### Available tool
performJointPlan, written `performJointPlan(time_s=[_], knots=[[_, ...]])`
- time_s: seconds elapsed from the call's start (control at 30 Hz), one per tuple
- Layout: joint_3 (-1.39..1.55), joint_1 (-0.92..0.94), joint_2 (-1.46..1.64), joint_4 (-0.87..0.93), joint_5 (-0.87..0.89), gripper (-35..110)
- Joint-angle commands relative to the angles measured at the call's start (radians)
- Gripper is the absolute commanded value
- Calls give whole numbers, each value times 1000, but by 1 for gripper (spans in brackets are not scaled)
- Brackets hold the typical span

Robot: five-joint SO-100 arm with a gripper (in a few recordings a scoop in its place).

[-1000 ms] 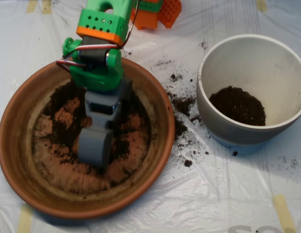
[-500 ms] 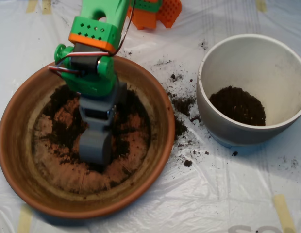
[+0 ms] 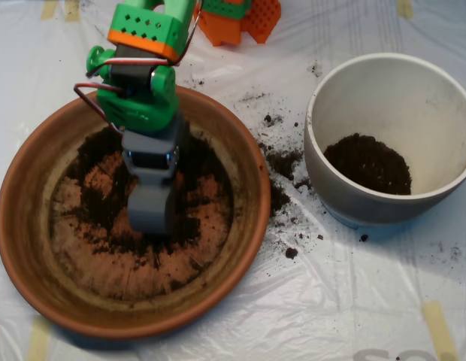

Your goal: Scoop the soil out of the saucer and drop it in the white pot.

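While over saucer [image 3: 37, 248]: gripper [image 3: 151, 210] downturned.

We lose the arm [image 3: 146, 45] at top edge above the saucer [image 3: 22, 226]; the scoop [image 3: 150, 210] hides soil [image 3: 98, 203] under it; white pot [image 3: 443, 83] cut at right edge.

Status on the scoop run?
Gripper low in saucer, among soil. White pot to the right, part filled. Spilled crumbs between them; no obstruction.
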Motion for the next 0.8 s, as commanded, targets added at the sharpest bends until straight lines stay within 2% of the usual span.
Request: performJointPlan(time_s=[0.0,0.33,0.77], knots=[[97,34,98,6,-31,35],[227,38,242,-9,-81,21],[249,2,319,-6,-101,0]])
